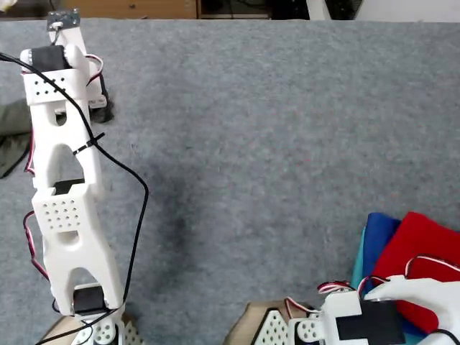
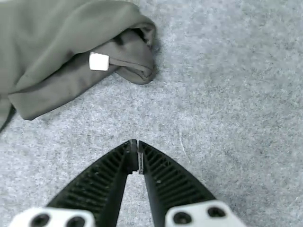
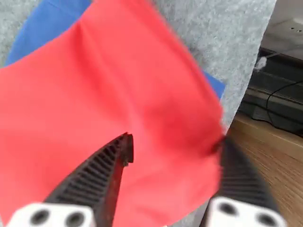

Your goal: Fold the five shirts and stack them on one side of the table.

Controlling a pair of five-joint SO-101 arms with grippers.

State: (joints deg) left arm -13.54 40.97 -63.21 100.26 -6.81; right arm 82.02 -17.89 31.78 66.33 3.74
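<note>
Left gripper (image 2: 137,158): fingers pressed together, holding nothing, low over grey felt table (image 1: 273,144). Beyond tips, olive-grey shirt (image 2: 61,52): crumpled, unfolded, white tag (image 2: 99,61) by neck opening. In high view it sits at left edge of frame. Right gripper (image 3: 174,144): jaws spread over red shirt (image 3: 94,94), contact unclear. Red shirt smooth, flat, lying atop blue shirt (image 3: 47,23). Stack at lower right of high view, near table edge, teal layer (image 1: 357,277) peeking out beneath.
</note>
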